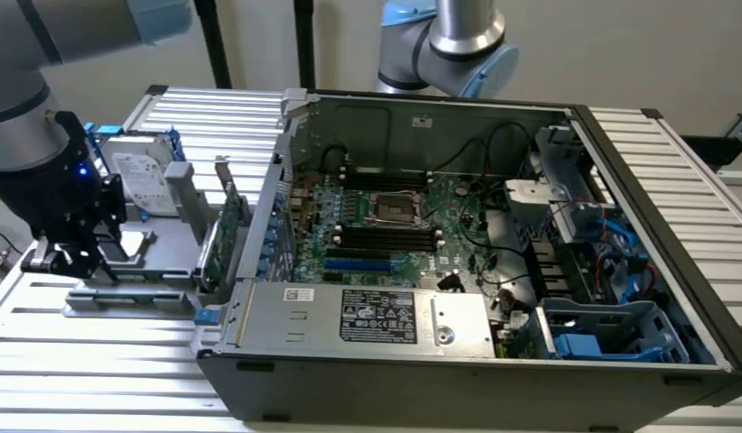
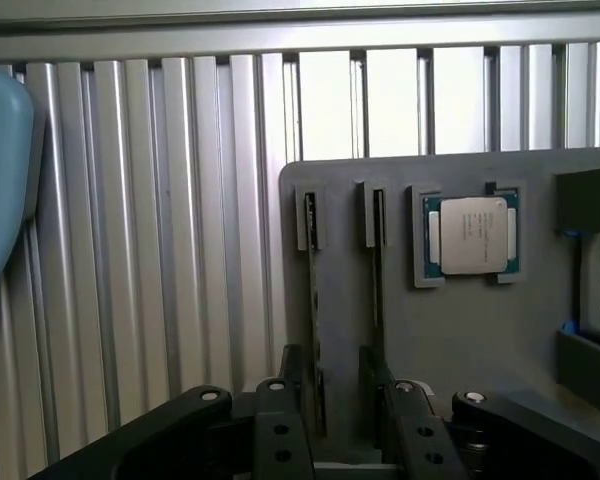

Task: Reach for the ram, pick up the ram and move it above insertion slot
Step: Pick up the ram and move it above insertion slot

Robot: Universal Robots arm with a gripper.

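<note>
Slatted aluminium tabletop (image 2: 160, 250) lies under the gripper (image 2: 345, 425), jaws wide apart and empty, the ram (image 2: 313, 300) edge-up in a grey holder (image 2: 460, 340) just ahead of them.

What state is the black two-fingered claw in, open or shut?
Open: the black claw shows its fingers wide apart over the grey tray.

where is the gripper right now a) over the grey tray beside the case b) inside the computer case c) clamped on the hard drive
a: the gripper hangs open over the grey tray, to the exterior view's left of the computer case and clear of the hard drive.
</note>
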